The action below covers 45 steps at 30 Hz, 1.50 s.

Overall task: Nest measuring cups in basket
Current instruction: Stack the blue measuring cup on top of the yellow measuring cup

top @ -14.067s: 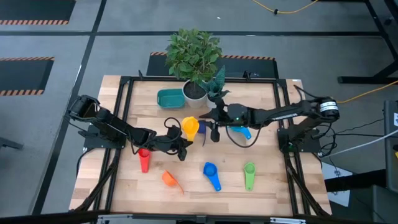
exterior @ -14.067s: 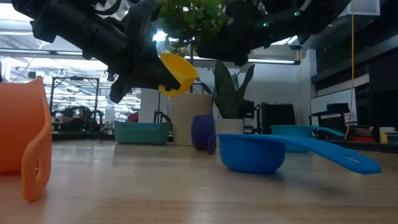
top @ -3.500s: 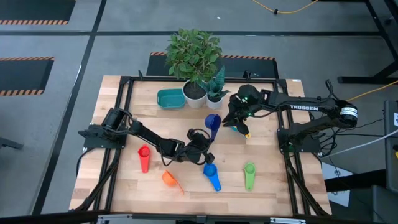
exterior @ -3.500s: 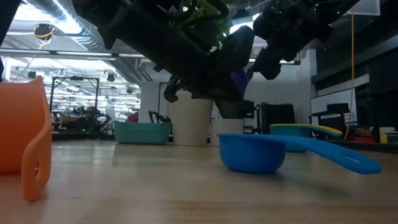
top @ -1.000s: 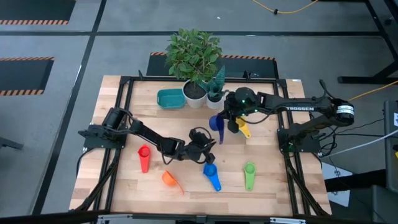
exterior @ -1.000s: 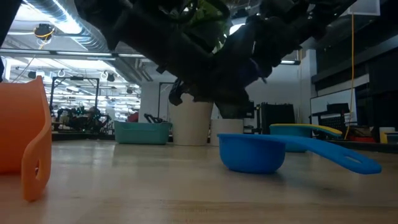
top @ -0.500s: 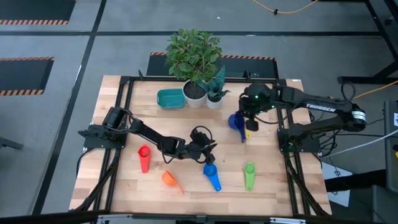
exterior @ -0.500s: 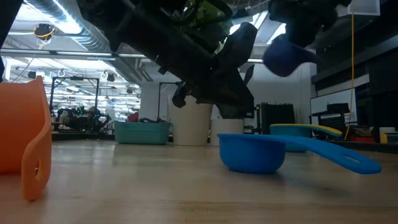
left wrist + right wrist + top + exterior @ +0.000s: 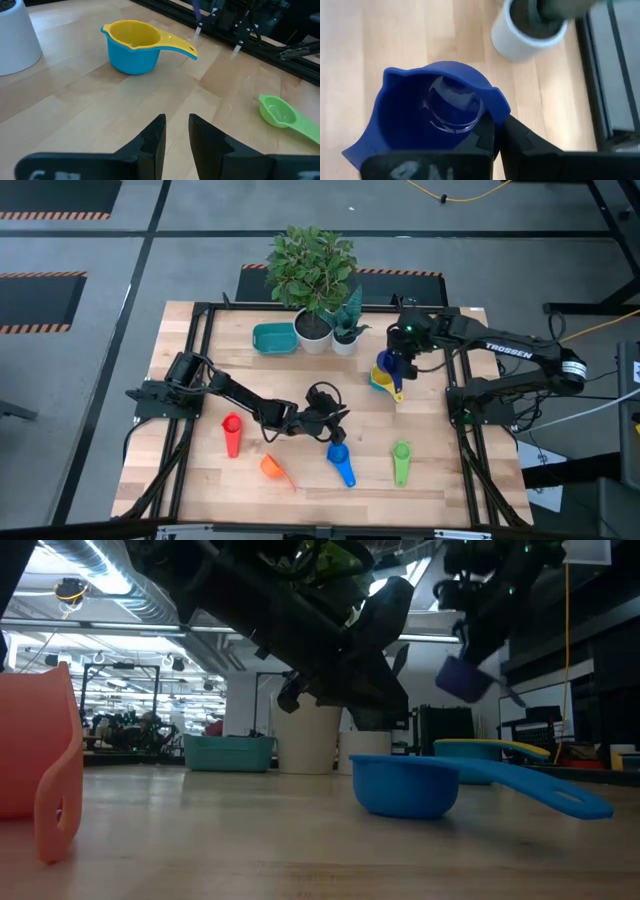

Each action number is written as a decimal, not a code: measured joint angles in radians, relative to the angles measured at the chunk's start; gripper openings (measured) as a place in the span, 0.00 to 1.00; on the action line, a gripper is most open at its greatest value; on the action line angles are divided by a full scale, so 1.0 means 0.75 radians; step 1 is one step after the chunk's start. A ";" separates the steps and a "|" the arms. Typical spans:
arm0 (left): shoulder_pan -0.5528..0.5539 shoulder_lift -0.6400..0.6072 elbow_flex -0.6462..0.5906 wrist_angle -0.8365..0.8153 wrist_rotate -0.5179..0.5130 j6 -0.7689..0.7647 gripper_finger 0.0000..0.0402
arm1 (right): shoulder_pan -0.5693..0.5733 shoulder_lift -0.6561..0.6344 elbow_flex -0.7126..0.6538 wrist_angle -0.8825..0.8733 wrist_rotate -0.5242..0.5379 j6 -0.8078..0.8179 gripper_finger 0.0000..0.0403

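Dark blue cup (image 9: 437, 107) pinched in right claw (image 9: 495, 131), above yellow cup (image 9: 385, 383).

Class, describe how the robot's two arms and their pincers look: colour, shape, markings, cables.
Both arms are dark and jointed. The right arm carries white TROSSEN lettering and a green light near its wrist. The left arm has a looped black cable near its wrist. The left pincer has two dark, flat fingers.

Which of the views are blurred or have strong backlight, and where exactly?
Low view: bright ceiling lights behind turn the arms into dark silhouettes; the orange cup at the near edge is out of focus. Right wrist view: the dark blue cup and white pot look soft. High view: even light, sharp.
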 joint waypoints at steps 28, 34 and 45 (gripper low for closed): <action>0.003 -0.002 0.001 0.000 -0.001 0.001 0.19 | -0.201 0.004 -0.321 0.298 -0.321 -0.069 0.04; 0.003 -0.002 0.001 0.000 -0.001 0.001 0.19 | -0.201 0.004 -0.321 0.332 -0.320 -0.068 0.06; 0.003 -0.002 0.001 0.001 -0.001 0.000 0.19 | -0.201 0.004 -0.321 0.357 -0.320 -0.064 0.19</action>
